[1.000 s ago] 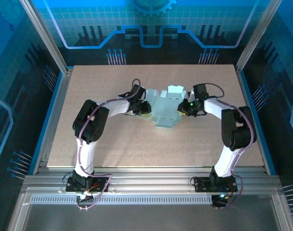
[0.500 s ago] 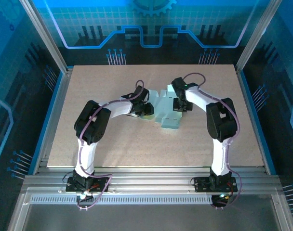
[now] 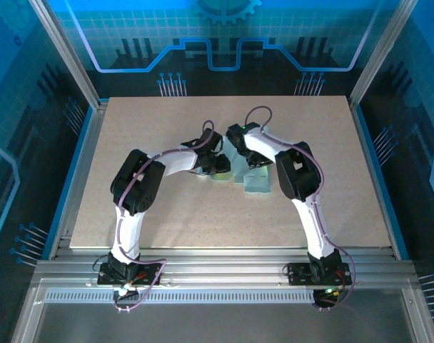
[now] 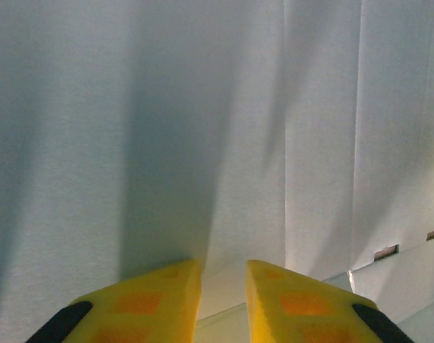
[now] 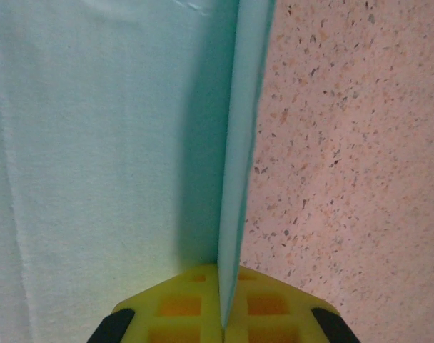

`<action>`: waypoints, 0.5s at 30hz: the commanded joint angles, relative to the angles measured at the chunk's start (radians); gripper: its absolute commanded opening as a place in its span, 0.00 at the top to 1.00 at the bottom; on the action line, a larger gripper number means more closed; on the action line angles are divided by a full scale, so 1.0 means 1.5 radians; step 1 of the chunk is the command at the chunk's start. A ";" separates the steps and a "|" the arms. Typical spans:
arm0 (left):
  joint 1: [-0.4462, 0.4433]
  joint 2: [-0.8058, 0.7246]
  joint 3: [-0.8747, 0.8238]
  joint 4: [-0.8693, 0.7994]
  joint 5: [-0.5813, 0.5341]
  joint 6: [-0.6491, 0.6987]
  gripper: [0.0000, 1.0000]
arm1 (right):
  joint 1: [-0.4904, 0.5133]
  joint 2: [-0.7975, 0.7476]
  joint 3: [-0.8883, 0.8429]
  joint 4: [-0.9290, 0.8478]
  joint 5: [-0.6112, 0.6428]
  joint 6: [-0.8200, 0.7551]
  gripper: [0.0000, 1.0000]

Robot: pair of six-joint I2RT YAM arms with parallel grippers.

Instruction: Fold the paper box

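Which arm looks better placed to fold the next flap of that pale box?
Right, probably. The right gripper is shut on the edge of a raised panel of the paper box, so it could swing that panel over. The left gripper faces a flat panel, its jaws slightly apart.

We log: right gripper (image 5: 223, 279) swung left, from right of the paper box (image 3: 257, 183) to its far middle | jaws closed onto a card edge | box footprint narrower.

paper box (image 5: 96, 143): matt, smooth thin card | table (image 5: 345, 143): speckled, grainy board
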 commanded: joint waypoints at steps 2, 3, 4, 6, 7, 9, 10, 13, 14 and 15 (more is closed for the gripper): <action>-0.002 0.023 0.011 -0.043 -0.003 -0.013 0.74 | 0.010 0.003 -0.010 -0.056 0.036 -0.009 0.97; -0.001 0.023 0.011 -0.044 -0.005 -0.014 0.74 | 0.008 -0.018 -0.030 -0.029 0.014 -0.019 0.95; -0.001 0.023 0.012 -0.046 -0.006 -0.013 0.74 | 0.006 -0.050 -0.048 -0.001 -0.013 -0.024 0.93; -0.001 0.023 0.011 -0.049 -0.012 -0.013 0.74 | -0.001 -0.096 -0.079 0.045 -0.058 -0.036 0.88; 0.000 0.022 0.011 -0.050 -0.013 -0.013 0.74 | -0.006 -0.118 -0.092 0.064 -0.085 -0.041 0.83; -0.001 0.023 0.011 -0.052 -0.014 -0.013 0.73 | -0.018 -0.155 -0.116 0.095 -0.130 -0.048 0.76; -0.001 0.023 0.012 -0.053 -0.016 -0.013 0.73 | -0.025 -0.173 -0.129 0.111 -0.155 -0.052 0.73; -0.001 0.025 0.014 -0.056 -0.018 -0.010 0.73 | -0.050 -0.225 -0.178 0.163 -0.224 -0.058 0.67; -0.001 0.025 0.014 -0.058 -0.017 -0.009 0.73 | -0.059 -0.237 -0.191 0.176 -0.248 -0.057 0.66; -0.001 0.025 0.014 -0.057 -0.017 -0.009 0.73 | -0.069 -0.250 -0.207 0.190 -0.277 -0.056 0.64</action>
